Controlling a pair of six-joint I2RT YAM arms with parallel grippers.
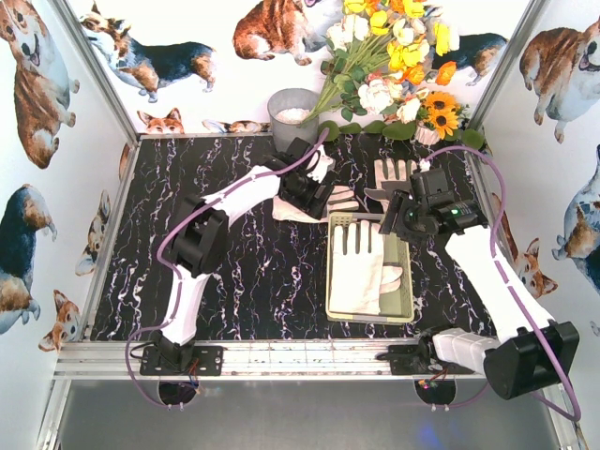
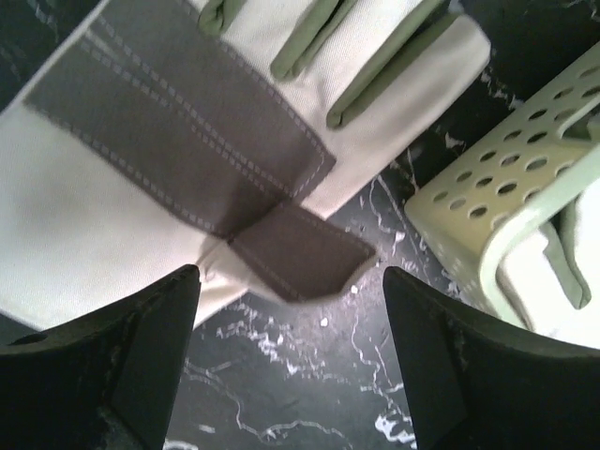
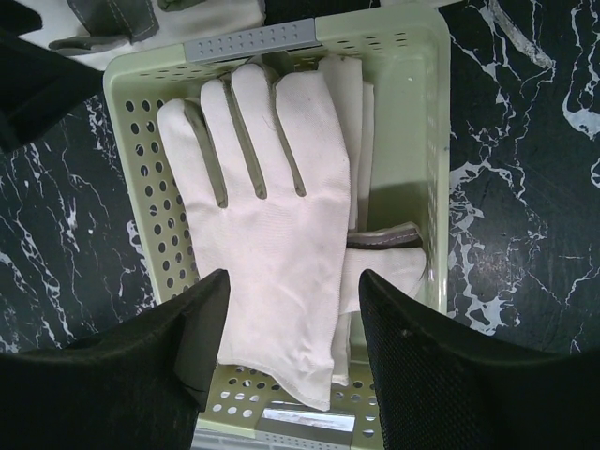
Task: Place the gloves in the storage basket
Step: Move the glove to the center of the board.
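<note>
The pale green storage basket (image 1: 407,292) sits right of centre and holds cream-white gloves (image 1: 360,267) laid flat. Another glove with a grey patch (image 1: 339,202) lies on the table just behind the basket's far left corner. A third glove (image 1: 392,176) lies further back. My left gripper (image 1: 314,194) is open over the grey-patched glove (image 2: 169,141), its tips (image 2: 291,375) empty beside the basket corner (image 2: 497,187). My right gripper (image 1: 397,221) is open and empty above the basket (image 3: 150,206), its tips (image 3: 295,309) over the top glove (image 3: 272,234).
A round grey metal bucket (image 1: 292,116) stands at the back centre. A bunch of artificial flowers (image 1: 394,66) leans over the back right. Printed walls close in the left, right and rear of the dark marble table (image 1: 234,272).
</note>
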